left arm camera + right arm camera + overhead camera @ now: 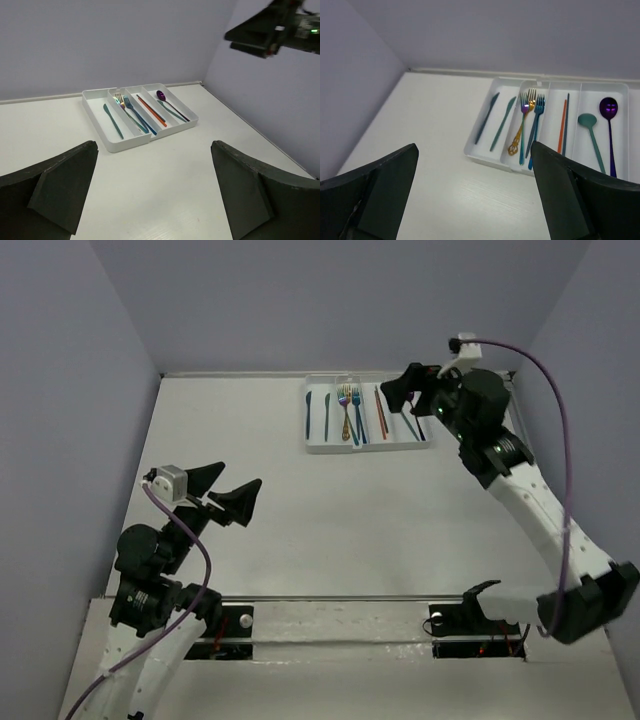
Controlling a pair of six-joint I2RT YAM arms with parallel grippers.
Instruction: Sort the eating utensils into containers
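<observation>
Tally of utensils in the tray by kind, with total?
Knives: 2 - dark blue knife, teal knife
Forks: 3 - gold fork, teal-handled fork, blue fork
Sticks: 2 - orange stick, blue stick
Spoons: 2 - teal spoon, purple spoon
Total: 9, all in the white tray

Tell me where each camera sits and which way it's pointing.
Top external: above and behind the robot, looking down the table; shows left gripper and right gripper.
Left wrist: low over the table, facing the tray and far corner; left fingers frame it, right gripper upper right.
Right wrist: high, tilted down at the tray; right fingers frame it.
Shared: all see the tray's utensils.
</observation>
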